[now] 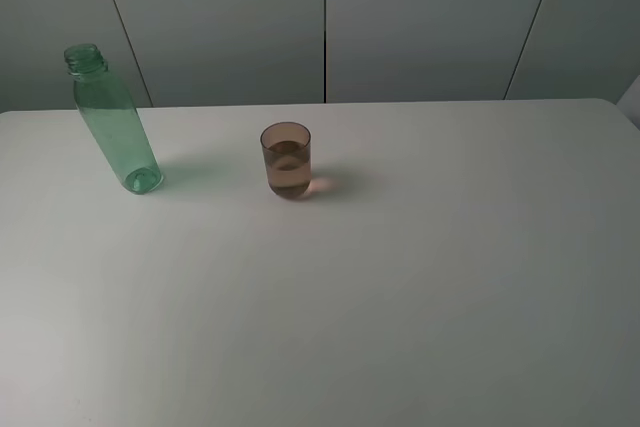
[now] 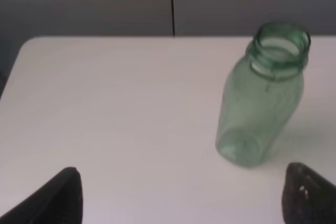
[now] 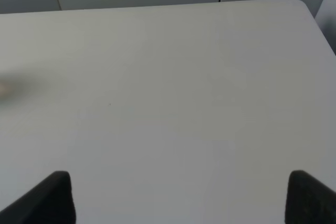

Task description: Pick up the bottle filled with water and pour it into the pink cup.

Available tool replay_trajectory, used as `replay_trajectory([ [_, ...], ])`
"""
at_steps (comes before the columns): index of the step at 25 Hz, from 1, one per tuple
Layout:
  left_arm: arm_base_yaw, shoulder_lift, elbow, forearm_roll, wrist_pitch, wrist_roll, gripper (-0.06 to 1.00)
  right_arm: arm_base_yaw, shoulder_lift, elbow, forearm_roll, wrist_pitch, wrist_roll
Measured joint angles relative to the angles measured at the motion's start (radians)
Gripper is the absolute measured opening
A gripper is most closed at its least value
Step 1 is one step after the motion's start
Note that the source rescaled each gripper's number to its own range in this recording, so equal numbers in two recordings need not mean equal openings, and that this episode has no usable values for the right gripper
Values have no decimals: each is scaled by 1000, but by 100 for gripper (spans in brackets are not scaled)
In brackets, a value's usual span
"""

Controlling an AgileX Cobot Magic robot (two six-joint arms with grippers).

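The green transparent bottle (image 1: 112,123) stands upright with no cap at the back left of the white table (image 1: 400,287). The pink cup (image 1: 287,160) stands to its right, near the middle, with liquid in its lower half. Neither arm shows in the exterior high view. In the left wrist view the bottle (image 2: 261,98) stands ahead of my left gripper (image 2: 184,195), whose black fingertips (image 2: 58,195) are spread wide with nothing between them. My right gripper (image 3: 178,195) is open over bare table; its fingertips (image 3: 47,198) hold nothing. The cup does not show in either wrist view.
Grey wall panels (image 1: 330,17) stand behind the table's back edge. The table's rounded right back corner (image 1: 610,107) shows in the exterior high view.
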Motion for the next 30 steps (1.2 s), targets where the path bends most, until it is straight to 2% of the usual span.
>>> replay_trajectory([
  [4, 0, -132, 21, -140, 207, 126, 89, 0, 0, 0, 0, 0, 0],
  [8, 0, -322, 72, -172, 327, 154, 89, 0, 0, 0, 0, 0, 0],
  [10, -8, -443, 103, -172, 379, 154, 83, 0, 0, 0, 0, 0, 0],
  [14, -46, -623, 139, -147, 502, 143, 63, 0, 0, 0, 0, 0, 0],
  [16, -58, -679, 154, -142, 522, 137, 54, 0, 0, 0, 0, 0, 0],
  [19, -70, -762, 192, -127, 526, 126, 51, 0, 0, 0, 0, 0, 0],
  [25, -100, -906, 223, -86, 503, 90, 50, 0, 0, 0, 0, 0, 0],
  [30, -109, -936, 225, -68, 499, 67, 50, 0, 0, 0, 0, 0, 0],
])
